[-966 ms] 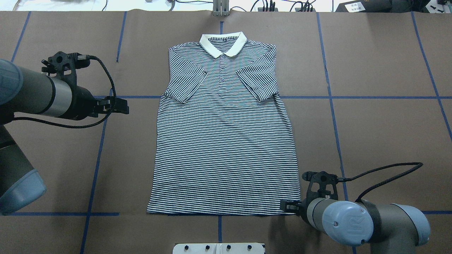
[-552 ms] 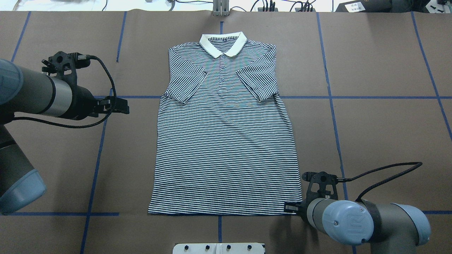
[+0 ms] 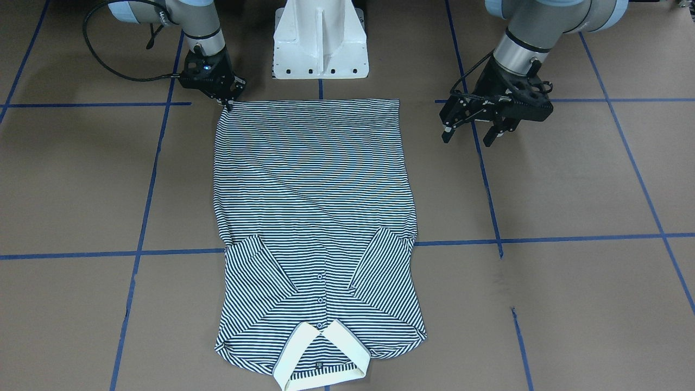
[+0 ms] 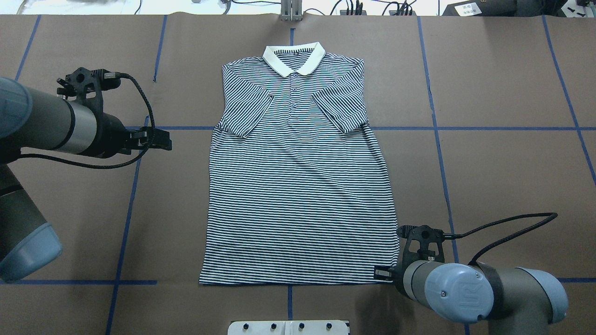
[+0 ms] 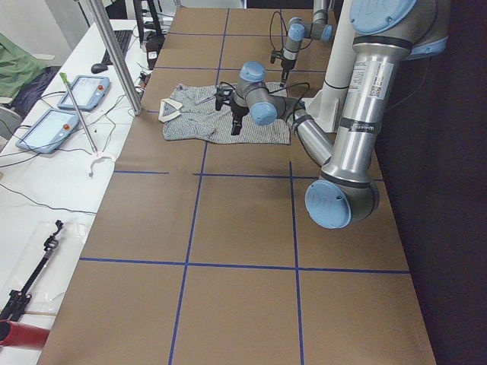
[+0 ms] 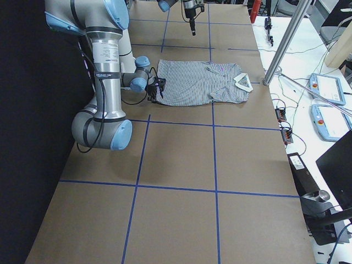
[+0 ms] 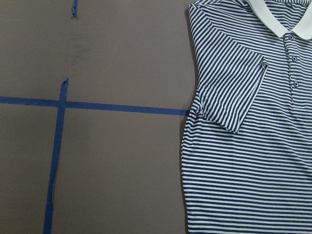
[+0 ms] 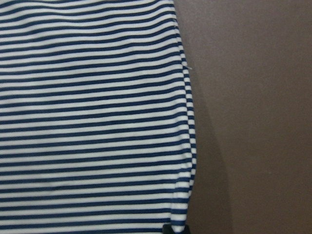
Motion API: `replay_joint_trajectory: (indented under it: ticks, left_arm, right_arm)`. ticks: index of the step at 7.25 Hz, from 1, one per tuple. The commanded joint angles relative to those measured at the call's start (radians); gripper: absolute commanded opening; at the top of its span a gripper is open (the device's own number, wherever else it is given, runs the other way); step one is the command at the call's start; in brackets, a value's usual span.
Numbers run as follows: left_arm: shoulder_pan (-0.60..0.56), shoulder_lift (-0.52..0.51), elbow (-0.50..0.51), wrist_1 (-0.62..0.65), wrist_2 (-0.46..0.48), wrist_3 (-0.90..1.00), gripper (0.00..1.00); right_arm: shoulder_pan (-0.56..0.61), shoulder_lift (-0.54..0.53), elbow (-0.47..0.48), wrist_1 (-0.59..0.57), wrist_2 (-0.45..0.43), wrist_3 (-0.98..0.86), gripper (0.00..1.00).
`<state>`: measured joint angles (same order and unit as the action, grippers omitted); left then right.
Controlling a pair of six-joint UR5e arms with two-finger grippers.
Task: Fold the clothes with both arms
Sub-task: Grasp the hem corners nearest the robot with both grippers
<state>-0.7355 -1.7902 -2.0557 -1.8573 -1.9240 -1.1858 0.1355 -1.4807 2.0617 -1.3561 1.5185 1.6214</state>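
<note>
The striped polo shirt (image 4: 298, 186) lies flat on the brown table, front up, with its cream collar (image 4: 274, 58) at the far edge and both sleeves folded in over the chest. My right gripper (image 4: 382, 273) is low at the hem's near right corner and shut on it; in the front-facing view it (image 3: 229, 100) pinches that corner. The right wrist view shows the shirt's right side edge (image 8: 185, 146) with a dark fingertip at the bottom. My left gripper (image 3: 468, 136) is open and empty, above bare table to the left of the shirt. The left wrist view shows the left sleeve (image 7: 229, 87).
The white pedestal base (image 3: 320, 43) stands just on the near side of the hem. Blue tape lines (image 4: 135, 186) cross the brown table cover. Cables and boxes (image 4: 354, 7) lie beyond the far edge. Bare table lies on both sides of the shirt.
The shirt's hem has slid a little to the right, drawn by my right gripper at its corner. The left arm has barely moved.
</note>
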Motion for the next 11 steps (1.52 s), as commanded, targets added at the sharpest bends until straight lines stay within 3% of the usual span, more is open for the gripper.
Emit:
replay_joint_trajectory:
  ticks: [1, 2, 4, 5, 7, 11]
  left_arm:
    - [0.013, -0.008, 0.027, 0.001, -0.001, -0.023, 1.0]
    - [0.101, -0.006, 0.046, -0.006, 0.014, -0.198, 0.99]
    - [0.319, -0.002, 0.035, 0.0, 0.165, -0.499, 0.98]
    - [0.415, -0.002, 0.037, 0.006, 0.243, -0.584, 0.98]
    - [0.534, -0.009, 0.054, 0.059, 0.269, -0.694, 0.94]
    - [0.571, -0.034, 0.068, 0.133, 0.307, -0.716, 0.91]
  right_arm:
    - [0.013, 0.003, 0.009, 0.0, 0.005, 0.0, 0.0]
    - [0.021, 0.003, 0.033, 0.0, 0.005, 0.0, 0.0]
    - [0.05, 0.007, 0.049, 0.0, 0.028, 0.0, 0.0]
    - [0.062, 0.008, 0.051, 0.0, 0.035, 0.0, 0.0]
    - [0.062, 0.017, 0.049, 0.0, 0.034, 0.0, 0.0]
    - [0.064, 0.016, 0.049, 0.0, 0.034, 0.0, 0.0]
